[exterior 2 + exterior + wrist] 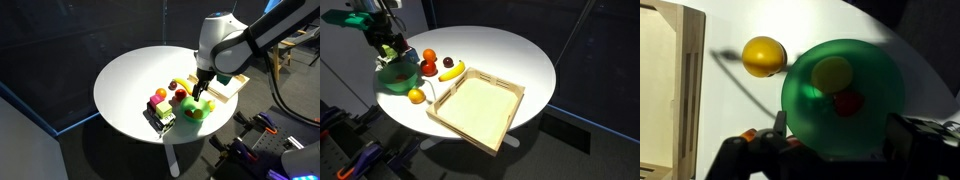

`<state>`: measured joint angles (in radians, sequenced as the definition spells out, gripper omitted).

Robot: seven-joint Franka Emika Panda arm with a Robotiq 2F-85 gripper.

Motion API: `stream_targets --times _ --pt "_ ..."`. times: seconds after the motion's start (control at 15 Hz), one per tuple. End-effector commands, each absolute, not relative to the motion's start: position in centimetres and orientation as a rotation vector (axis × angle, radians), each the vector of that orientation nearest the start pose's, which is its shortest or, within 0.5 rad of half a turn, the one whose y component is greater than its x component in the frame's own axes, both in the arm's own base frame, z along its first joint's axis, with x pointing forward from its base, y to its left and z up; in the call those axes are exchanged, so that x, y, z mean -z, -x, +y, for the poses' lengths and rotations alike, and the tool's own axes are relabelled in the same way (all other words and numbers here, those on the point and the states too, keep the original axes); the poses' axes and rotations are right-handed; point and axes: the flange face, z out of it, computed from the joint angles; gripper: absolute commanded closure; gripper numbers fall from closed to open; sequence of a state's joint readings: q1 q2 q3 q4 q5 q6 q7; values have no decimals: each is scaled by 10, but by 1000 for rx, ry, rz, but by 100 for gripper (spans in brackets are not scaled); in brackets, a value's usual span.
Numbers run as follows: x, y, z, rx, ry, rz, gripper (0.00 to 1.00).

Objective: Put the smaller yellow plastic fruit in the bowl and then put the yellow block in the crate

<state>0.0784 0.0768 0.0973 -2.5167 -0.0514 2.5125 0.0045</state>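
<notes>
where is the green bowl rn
In the wrist view the green bowl sits right of centre, a round yellow fruit lying between it and the wooden crate at left. In an exterior view the bowl is near the edge of the table.

In an exterior view the camera sits high and close, looking down across the surface [510, 50] with the crate [475, 105] nearest and the bowl [395, 80] at far left. In an exterior view set further back, it faces the surface [125, 80] from another side, the bowl [197, 112] before the crate [230, 88]. The wrist view looks straight down, close over the bowl [875, 120], crate [665, 80] at its left edge, jaws at the bottom. All three share bowl and crate.
</notes>
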Motion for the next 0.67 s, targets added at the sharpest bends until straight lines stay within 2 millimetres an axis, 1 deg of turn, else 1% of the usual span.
stream_targets --times 0.0,0.13,0.2,0.6 --pt "-256 -455 81 -80 3167 -222 0" --pt "-259 -457 81 -63 3167 -179 0" --pt "-250 -455 82 -95 3161 -234 0" --pt "-248 -454 82 -103 3161 -230 0"
